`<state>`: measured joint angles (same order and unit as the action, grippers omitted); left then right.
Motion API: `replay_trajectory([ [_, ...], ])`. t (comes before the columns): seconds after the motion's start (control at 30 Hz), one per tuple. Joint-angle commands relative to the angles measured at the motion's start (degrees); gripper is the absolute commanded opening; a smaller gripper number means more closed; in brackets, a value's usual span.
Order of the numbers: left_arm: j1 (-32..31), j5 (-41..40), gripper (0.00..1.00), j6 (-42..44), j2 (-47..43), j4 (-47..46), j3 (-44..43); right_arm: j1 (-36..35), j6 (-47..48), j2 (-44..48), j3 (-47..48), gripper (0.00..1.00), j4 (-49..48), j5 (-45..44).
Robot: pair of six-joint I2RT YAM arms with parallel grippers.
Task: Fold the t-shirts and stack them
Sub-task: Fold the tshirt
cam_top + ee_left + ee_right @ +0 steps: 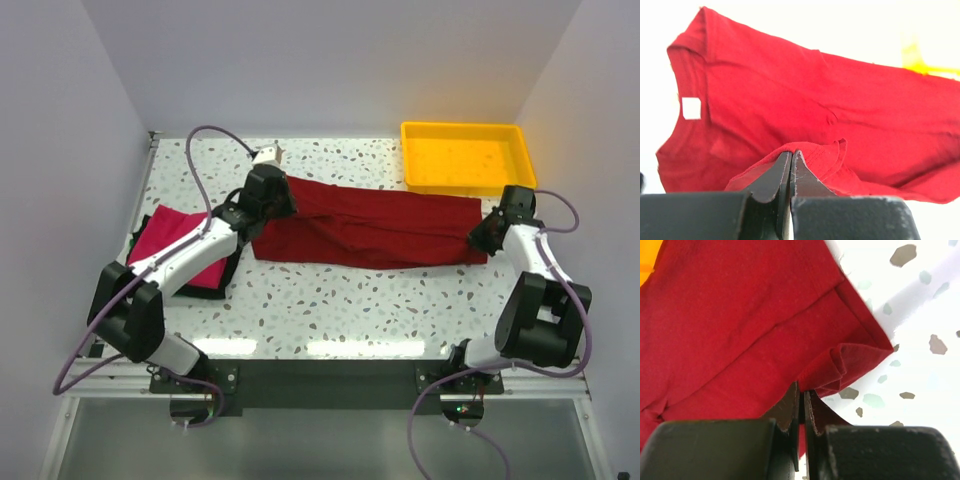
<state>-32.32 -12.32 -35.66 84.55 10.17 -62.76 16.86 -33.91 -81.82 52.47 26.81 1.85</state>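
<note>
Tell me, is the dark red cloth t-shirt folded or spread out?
Partly folded: the dark red cloth t-shirt lies as a long band with doubled layers, not a compact rectangle.

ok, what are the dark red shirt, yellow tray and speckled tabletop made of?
The dark red t-shirt: soft matte cloth, it creases and bunches. The yellow rectangular tray: probably plastic, smooth, slightly glossy, moulded rim. The white speckled tabletop: terrazzo-look stone or laminate, cannot tell which.
</note>
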Motion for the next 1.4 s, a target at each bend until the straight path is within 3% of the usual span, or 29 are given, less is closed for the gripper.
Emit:
replay_trajectory([
  [0.0, 2.7, 0.2, 0.0, 3.7, 3.4, -5.9, -3.9, -0.2, 1.9, -2.0, 4.6, 0.02, 2.4, -3.2],
  [0.33, 7.6, 2.6, 0.0, 5.2, 17.1, -11.7, -11.7, -0.1, 2.4, -14.7, 14.2, 0.12, 4.7, -4.4],
  [0.37, 8.1, 2.0, 0.0, 5.2, 19.5, -11.3, -13.5, 0.0, 2.2, -16.1, 16.3, 0.26, 5.2, -5.6],
  [0.43, 8.8, -0.2, 0.01, 4.7, 22.0, -10.3, -15.8, 0.0, 1.9, -19.2, 18.7, 0.39, 6.0, -7.1],
  [0.53, 10.5, -2.9, 0.35, 4.1, 25.9, -10.3, -19.2, -0.1, 2.2, -20.9, 22.8, 0.5, 7.0, -9.9],
  [0.57, 10.9, -2.4, 0.59, 4.2, 27.7, -10.3, -21.4, -0.1, 2.6, -21.0, 24.1, 0.55, 7.7, -10.5],
  [0.6, 11.0, -2.2, 0.74, 4.5, 28.5, -10.3, -22.6, -0.1, 2.7, -20.6, 24.4, 0.59, 8.0, -11.5],
  [0.67, 11.0, -1.5, 0.96, 4.9, 29.8, -10.3, -24.5, -0.1, 3.8, -18.1, 23.5, 0.66, 7.1, -10.6],
  [0.7, 11.0, 0.0, 1.0, 5.2, 29.9, -10.3, -24.7, -0.1, 4.2, -17.2, 22.8, 0.7, 6.9, -8.0],
  [0.8, 11.0, 2.9, 1.0, 5.3, 28.7, -10.3, -23.6, -0.8, 6.0, -12.9, 18.3, 0.92, 4.7, -2.3],
  [0.87, 11.0, 5.4, 1.0, 4.2, 25.8, -10.3, -20.1, -2.6, 6.4, -11.3, 14.4, 0.98, 3.2, -1.9],
  [1.03, 9.8, 13.5, 1.0, 1.2, 17.8, -16.8, -8.1, -12.4, 9.6, -10.1, 10.7, 0.99, 1.9, -1.7],
  [1.13, 7.2, 14.9, 1.0, 0.7, 16.3, -18.6, -2.0, -14.4, 10.4, -13.0, 11.0, 0.98, 0.3, -0.5],
  [1.37, 5.7, 12.5, 1.0, -0.8, 22.3, -15.9, -3.7, -14.9, 11.2, -20.7, 14.1, 0.98, 0.7, 0.1],
])
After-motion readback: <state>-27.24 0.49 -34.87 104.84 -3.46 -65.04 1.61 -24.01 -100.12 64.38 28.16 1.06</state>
